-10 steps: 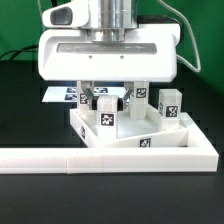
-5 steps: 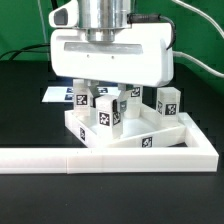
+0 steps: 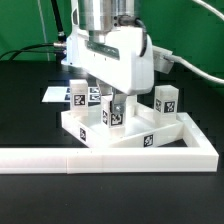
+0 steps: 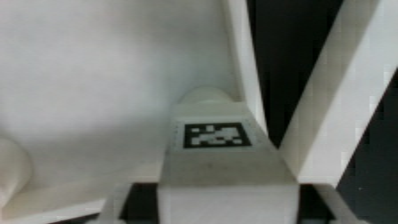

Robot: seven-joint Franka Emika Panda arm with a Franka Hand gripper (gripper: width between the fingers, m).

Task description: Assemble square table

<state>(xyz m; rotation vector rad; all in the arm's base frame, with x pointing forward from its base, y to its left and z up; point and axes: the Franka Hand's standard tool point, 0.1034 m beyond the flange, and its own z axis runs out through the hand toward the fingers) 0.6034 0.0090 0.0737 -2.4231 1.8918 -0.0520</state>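
The white square tabletop [image 3: 150, 140] lies tray-like on the black table, its tagged rim facing the camera. My gripper [image 3: 112, 106] stands over its front corner, shut on an upright white leg [image 3: 113, 116] whose foot is down inside the tray. In the wrist view the same leg [image 4: 217, 140] shows its tag between my gripper's [image 4: 217, 208] dark pads, above the tabletop floor [image 4: 89, 90] and rim [image 4: 329, 90]. One more leg stands at the tray's far left, and one leg [image 3: 168, 101] at its far right.
The long white L-shaped border bar [image 3: 100, 157] runs along the front and up the exterior view's right side of the tray. The marker board [image 3: 54, 95] lies flat behind the tray on the left. Cables hang behind the arm.
The hand has turned about its vertical axis, from broadside to angled, with the leg still held. The leg has stayed at nearly the same spot in the tray.
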